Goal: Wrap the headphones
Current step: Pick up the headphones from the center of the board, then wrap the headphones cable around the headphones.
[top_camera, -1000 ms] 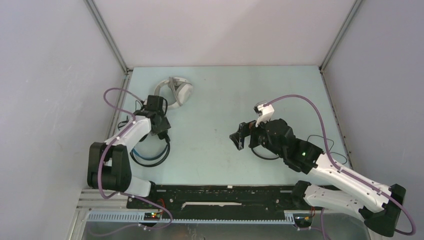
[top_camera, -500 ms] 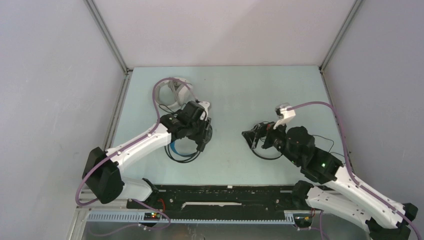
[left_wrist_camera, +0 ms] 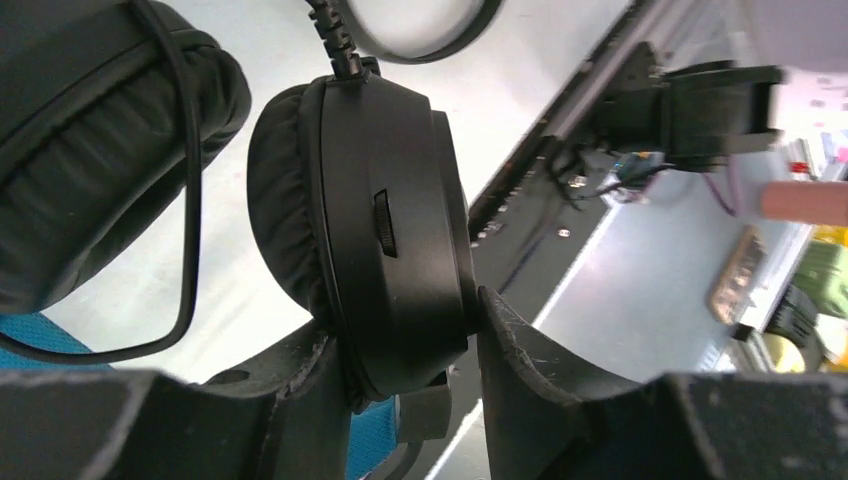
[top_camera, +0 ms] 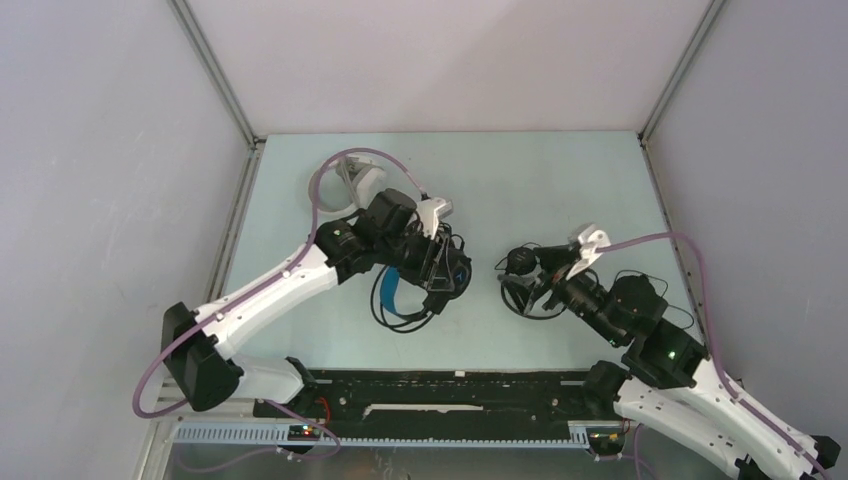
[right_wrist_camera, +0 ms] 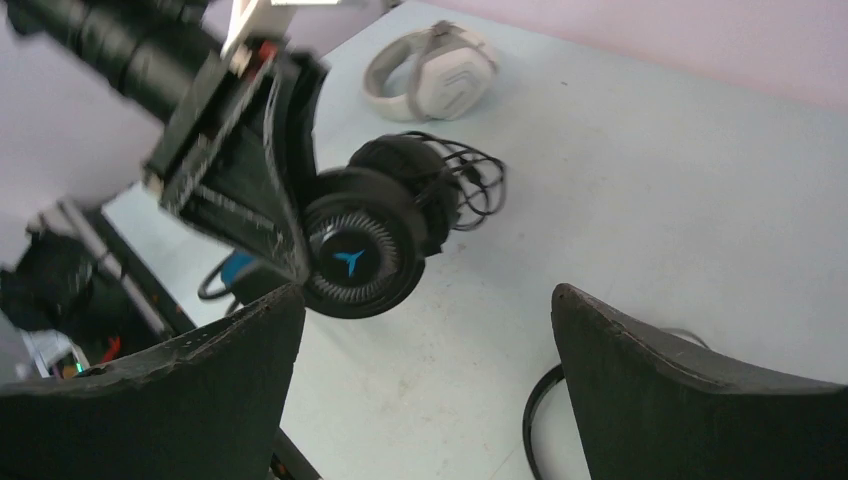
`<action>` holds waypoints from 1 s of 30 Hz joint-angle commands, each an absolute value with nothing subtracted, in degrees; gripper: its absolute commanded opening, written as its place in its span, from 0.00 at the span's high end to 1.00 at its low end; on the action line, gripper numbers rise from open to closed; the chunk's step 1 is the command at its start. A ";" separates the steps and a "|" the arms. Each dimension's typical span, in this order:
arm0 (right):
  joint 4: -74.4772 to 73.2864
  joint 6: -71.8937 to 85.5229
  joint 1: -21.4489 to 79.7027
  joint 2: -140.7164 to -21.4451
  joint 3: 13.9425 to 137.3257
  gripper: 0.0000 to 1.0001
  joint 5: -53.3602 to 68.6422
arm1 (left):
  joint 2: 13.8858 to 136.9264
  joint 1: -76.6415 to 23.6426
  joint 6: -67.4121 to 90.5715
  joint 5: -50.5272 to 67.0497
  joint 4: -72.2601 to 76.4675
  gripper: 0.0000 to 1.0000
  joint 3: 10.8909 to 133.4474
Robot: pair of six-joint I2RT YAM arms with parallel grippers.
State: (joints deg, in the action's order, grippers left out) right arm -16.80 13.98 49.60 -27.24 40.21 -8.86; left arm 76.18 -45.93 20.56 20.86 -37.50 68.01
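My left gripper (top_camera: pixel 443 268) is shut on one ear cup of the black headphones with blue lining (top_camera: pixel 398 292) and holds it near the table's middle; the band and cable hang below it. In the left wrist view the ear cup (left_wrist_camera: pixel 390 230) is clamped between my fingers (left_wrist_camera: pixel 405 320). My right gripper (top_camera: pixel 520 276) is open and empty above the slim all-black headphones (top_camera: pixel 528 303), facing the held ear cup (right_wrist_camera: pixel 360 255). The white-grey headphones (top_camera: pixel 352 186) lie at the back left, partly hidden by my left arm, and show whole in the right wrist view (right_wrist_camera: pixel 435 75).
The slim set's thin black cable (top_camera: pixel 660 290) trails right under my right arm. Part of its band (right_wrist_camera: pixel 535 420) shows by my right finger. The black rail (top_camera: pixel 450 385) runs along the near edge. Grey walls close in the table.
My left arm has carried the black and blue headphones from the left side to the middle. My right gripper has shifted right and turned towards them.
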 commanded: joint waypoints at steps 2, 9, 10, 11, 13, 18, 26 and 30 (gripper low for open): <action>-1.63 -9.51 52.71 -24.80 34.23 0.06 4.40 | 71.18 -44.84 25.86 32.44 -34.29 0.61 75.43; 7.79 -33.78 55.97 -20.73 28.82 0.05 17.26 | 68.22 -42.94 33.74 45.23 -28.06 0.61 76.41; 7.26 -39.77 56.63 -20.23 28.33 0.05 17.88 | 67.79 -42.75 35.48 45.67 -27.04 0.61 76.38; 6.84 -43.84 57.25 -20.04 28.13 0.05 17.75 | 67.52 -42.72 37.27 46.19 -26.39 0.61 76.38; 7.60 -50.14 58.76 -20.27 27.70 0.05 15.41 | 67.27 -42.71 40.26 48.07 -24.39 0.62 76.33; 9.19 -60.87 61.87 -22.55 27.69 0.03 11.74 | 67.23 -42.73 45.21 50.51 -20.76 0.63 76.09; 10.19 -71.25 66.93 -25.59 27.69 0.01 3.83 | 66.86 -42.72 51.05 52.36 -14.88 0.64 74.09; 14.29 -75.68 68.29 -28.09 26.90 0.00 0.37 | 67.31 -42.71 51.82 52.85 -14.71 0.64 73.64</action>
State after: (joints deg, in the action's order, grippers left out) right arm 7.57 -68.29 67.00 -25.96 27.81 5.80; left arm 69.32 -42.94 49.15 49.39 -20.64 72.01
